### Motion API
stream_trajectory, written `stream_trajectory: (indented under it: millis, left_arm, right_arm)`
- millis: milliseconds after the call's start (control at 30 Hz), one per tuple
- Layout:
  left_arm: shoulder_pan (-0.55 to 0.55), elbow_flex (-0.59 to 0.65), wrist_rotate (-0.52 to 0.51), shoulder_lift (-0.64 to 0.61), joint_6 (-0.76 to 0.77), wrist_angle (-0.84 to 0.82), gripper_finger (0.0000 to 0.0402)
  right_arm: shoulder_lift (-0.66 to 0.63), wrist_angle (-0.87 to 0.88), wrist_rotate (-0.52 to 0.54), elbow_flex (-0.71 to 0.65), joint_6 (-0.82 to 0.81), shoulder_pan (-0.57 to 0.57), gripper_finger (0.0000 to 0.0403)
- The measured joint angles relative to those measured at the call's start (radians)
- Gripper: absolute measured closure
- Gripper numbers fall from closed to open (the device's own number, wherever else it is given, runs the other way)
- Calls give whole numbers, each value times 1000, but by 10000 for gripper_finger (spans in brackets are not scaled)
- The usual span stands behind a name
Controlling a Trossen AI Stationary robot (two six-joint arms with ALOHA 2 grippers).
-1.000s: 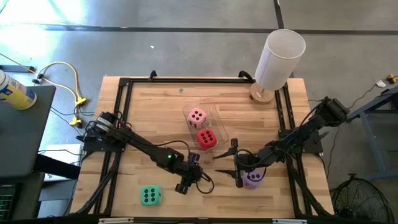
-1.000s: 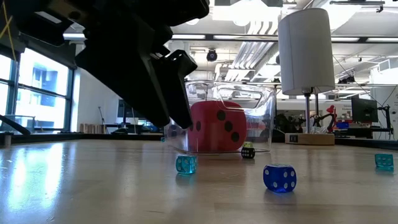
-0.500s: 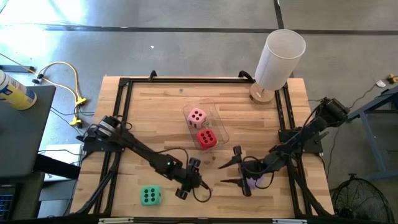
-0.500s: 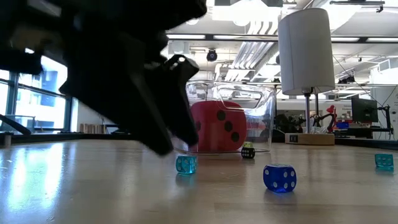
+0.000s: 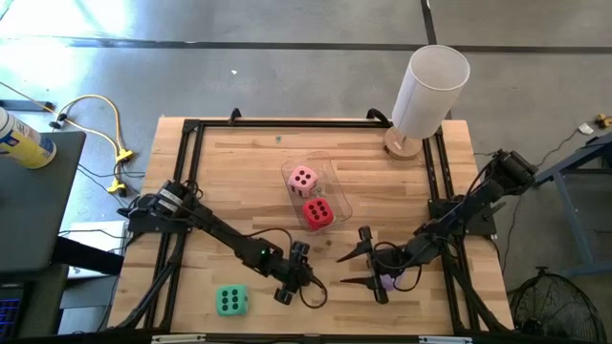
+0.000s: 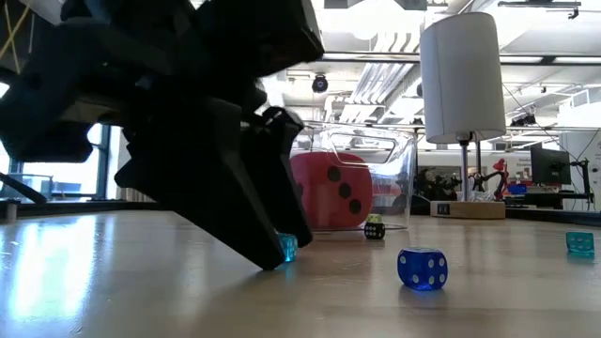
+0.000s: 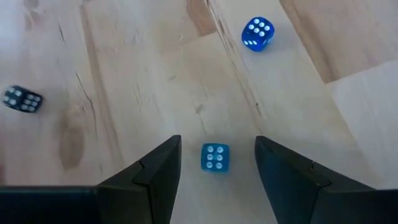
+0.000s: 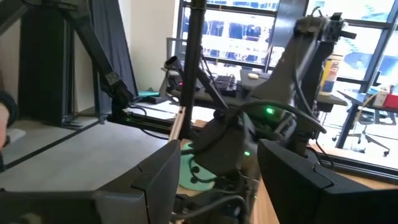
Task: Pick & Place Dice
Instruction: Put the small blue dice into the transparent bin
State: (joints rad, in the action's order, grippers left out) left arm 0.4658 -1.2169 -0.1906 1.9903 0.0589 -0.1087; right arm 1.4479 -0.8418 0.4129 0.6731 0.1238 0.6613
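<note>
While the left arm works low and the right is held higher over the pale wooden table (image 5: 239, 172):
Left gripper (image 7: 216, 163): fingers apart, straddling a small translucent blue die (image 7: 215, 157).
Right gripper (image 5: 361, 268): fingers spread, empty.
Soft cubes: red die (image 5: 317, 213), pink die (image 5: 303, 179) in clear bin (image 5: 337, 194); green die (image 5: 230, 301) at the front; purple die (image 5: 388, 281) under the right arm.

From above, the purple die (image 5: 390, 281) is mostly hidden under the right pincer (image 5: 356, 268), only a sliver showing. The small dice on the table are too small to make out there. In the low view the left arm's dark bulk (image 6: 188, 122) covers the left part of the clear bin (image 6: 376, 178) and half hides a small cyan die (image 6: 286, 247). A second cyan die (image 6: 580, 242) sits near the picture's edge.
</note>
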Motion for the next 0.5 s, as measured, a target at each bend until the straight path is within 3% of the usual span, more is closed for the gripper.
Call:
stream_trajectory:
  millis: [167,500]
  left_arm:
    - [-20,28,56,-3,56,11,205]
    - [-20,71,62,-4,115,-24,205]
  right_arm:
    - [0,0,-1,0,-19,0,197]
    - [0,0,-4,0,-23,0,197]
